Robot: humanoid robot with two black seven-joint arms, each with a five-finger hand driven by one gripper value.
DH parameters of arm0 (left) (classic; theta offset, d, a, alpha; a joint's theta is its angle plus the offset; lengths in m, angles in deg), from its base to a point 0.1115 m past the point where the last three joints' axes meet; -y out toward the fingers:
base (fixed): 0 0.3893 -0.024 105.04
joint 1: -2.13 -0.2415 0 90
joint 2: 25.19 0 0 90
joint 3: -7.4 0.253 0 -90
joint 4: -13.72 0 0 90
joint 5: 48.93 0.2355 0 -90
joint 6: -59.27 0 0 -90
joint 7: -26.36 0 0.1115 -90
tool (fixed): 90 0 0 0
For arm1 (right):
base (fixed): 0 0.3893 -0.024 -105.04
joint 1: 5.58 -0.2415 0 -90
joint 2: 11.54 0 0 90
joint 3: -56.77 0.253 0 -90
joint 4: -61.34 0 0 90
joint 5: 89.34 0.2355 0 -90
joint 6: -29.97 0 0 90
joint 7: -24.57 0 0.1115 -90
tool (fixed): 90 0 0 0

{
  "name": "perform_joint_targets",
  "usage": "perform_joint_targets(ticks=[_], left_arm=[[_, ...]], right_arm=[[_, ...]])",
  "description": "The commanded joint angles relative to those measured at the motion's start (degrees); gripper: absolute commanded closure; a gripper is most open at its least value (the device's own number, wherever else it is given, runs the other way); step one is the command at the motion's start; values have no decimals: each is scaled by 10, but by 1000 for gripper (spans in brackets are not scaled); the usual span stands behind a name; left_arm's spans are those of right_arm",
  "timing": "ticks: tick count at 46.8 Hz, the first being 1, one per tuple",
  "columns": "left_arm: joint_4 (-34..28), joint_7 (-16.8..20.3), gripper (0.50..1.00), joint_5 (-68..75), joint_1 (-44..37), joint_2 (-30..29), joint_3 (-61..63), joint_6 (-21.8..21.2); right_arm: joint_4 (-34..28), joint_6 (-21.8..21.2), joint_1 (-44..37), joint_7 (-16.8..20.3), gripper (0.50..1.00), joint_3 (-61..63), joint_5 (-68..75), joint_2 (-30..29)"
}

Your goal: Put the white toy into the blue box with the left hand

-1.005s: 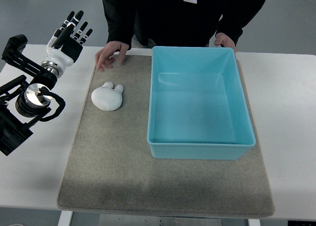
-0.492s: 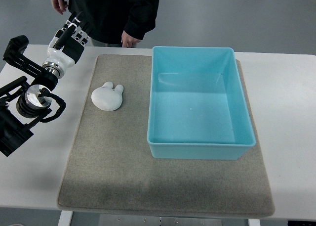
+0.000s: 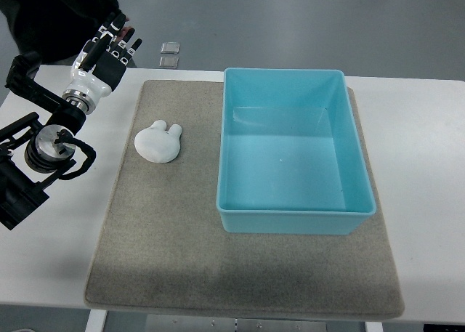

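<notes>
A white rabbit-shaped toy (image 3: 158, 140) lies on the grey felt mat (image 3: 167, 245), left of the blue box (image 3: 294, 150). The box is an open, empty tub on the mat's right half. My left hand (image 3: 109, 47) hovers over the table's far left corner, fingers spread and holding nothing. It is up and to the left of the toy, well apart from it. The right arm does not show.
A person in dark clothing (image 3: 51, 12) stands at the top left corner beyond the table. Two small square plates (image 3: 169, 54) lie on the floor behind the table. White tabletop (image 3: 429, 165) surrounds the mat.
The person has walked from behind the box to the far left and taken both hands off the table. My left hand has shifted slightly to the right. The toy has not moved.
</notes>
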Motion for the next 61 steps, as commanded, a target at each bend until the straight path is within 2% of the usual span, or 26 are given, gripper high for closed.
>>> perform_joint_targets(ticks=[1,12,21,46,61], left_arm=[[-1,0,501,1,1,0,0,3],[-10,0,501,1,-1,-1,2,60],[-19,0,501,1,-4,0,3,79],[-47,0,501,12,0,4,4,81],[-44,8,504,176,-2,-6,4,81]], right_arm=[[0,0,0,0,564,0,0,0],[0,0,0,0,564,0,0,0],[0,0,0,0,564,0,0,0],[0,0,0,0,564,0,0,0],[0,0,0,0,564,0,0,0]])
